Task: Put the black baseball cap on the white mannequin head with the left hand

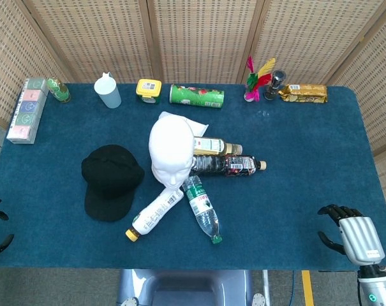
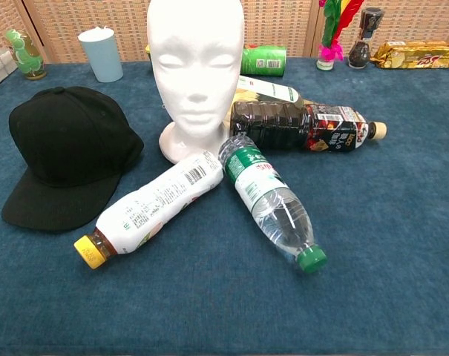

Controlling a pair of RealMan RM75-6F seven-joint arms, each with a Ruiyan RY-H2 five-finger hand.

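Blue felt table [image 1: 295, 146], wicker screens [image 1: 205, 38] behind

Four bottles lie mid-table: white-label bottle [image 1: 155, 215] near left, clear green-cap bottle [image 1: 201, 209] beside it, dark bottle [image 1: 226, 165] right, another bottle [image 1: 215, 146] just behind. Far edge: cup [image 1: 108, 91], yellow jar [image 1: 148, 90], green can [image 1: 196, 95] lying down, feather toy [image 1: 256, 78], gold packet [image 1: 302, 93].

The head view looks steeply down from high above the near edge, taking in the whole desk [image 1: 295, 178]. The chest view sits low and close, facing across it — both share the mannequin head [image 1: 171, 151] and bottles.
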